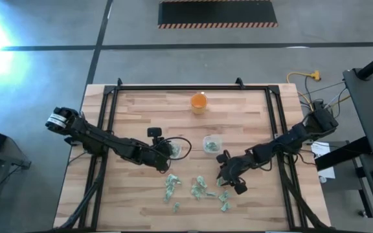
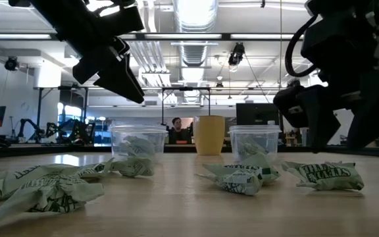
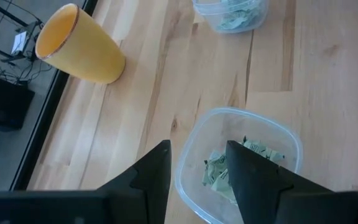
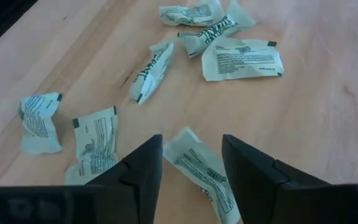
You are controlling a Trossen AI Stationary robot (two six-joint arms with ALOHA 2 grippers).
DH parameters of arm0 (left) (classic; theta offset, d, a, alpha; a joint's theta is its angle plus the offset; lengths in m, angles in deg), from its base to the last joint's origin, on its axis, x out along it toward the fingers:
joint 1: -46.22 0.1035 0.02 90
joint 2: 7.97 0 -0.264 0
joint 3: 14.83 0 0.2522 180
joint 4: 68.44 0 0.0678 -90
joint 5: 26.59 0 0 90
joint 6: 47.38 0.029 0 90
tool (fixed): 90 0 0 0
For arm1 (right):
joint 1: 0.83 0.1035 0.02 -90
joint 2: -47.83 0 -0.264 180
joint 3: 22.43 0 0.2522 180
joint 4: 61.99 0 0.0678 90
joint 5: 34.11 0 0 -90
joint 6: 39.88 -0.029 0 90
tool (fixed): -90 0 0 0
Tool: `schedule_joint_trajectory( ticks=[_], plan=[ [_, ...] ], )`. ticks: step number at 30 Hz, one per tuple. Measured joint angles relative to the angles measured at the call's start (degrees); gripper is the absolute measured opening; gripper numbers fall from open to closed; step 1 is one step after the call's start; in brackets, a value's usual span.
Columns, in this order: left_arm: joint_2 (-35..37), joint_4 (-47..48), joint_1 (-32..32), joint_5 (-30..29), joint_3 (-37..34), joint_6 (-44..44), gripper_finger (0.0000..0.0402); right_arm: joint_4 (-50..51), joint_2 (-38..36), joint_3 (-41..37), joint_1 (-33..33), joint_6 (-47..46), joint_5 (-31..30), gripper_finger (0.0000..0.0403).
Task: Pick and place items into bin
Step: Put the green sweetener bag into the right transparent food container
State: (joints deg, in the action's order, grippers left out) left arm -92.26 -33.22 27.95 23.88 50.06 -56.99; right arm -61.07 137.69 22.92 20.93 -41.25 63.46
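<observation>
On the worktop (image 1: pixel 135 110), both tubs (image 1: pixel 176 149) hold a few packets; most packets (image 1: pixel 199 189) lie loose nearby. My left end effector (image 3: pixel 197 177) hovers open and empty over one tub, my right (image 4: pixel 191 163) open astride a packet.

On your wooden slatted table (image 1: pixel 141 110), the orange plastic cup (image 1: pixel 199 102) stands toward the far edge. Nearer you sit two clear plastic tubs, well apart: the left tub (image 1: pixel 177 149) under your left gripper (image 3: pixel 197 180), the right tub (image 1: pixel 211 144) just beside your right arm, each with pieces in it. The small pale green wrinkly packets (image 1: pixel 199 190) lie scattered on the near half, one (image 4: pixel 201 174) between your right gripper's (image 4: pixel 191 168) fingers
</observation>
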Motion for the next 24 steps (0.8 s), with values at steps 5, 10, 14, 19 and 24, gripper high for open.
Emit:
schedule_joint_trajectory(
  ticks=[5,10,14,19,24],
  plan=[
    [0.0,-0.01,0.0,0.0,0.0,0.0,0.0137,-0.83,1.02,0.11,0.0,0.31,-0.04,0.016],
    [0.0,0.02,-0.01,0.0,0.0,0.0,0.0137,-2.75,3.94,0.24,0.02,0.85,-0.04,0.016],
    [0.0,-0.02,0.0,0.0,-0.02,-0.01,0.0137,-2.58,5.59,0.76,0.0,0.9,-0.05,0.016],
    [0.0,0.0,0.01,0.0,-0.02,0.0,0.0137,-1.59,5.33,0.76,-0.02,0.82,-0.31,0.0158],
    [0.0,-0.02,0.01,0.0,-0.02,-0.02,0.0137,1.75,3.82,0.76,-0.02,0.12,-2.97,0.013]
  ],
)
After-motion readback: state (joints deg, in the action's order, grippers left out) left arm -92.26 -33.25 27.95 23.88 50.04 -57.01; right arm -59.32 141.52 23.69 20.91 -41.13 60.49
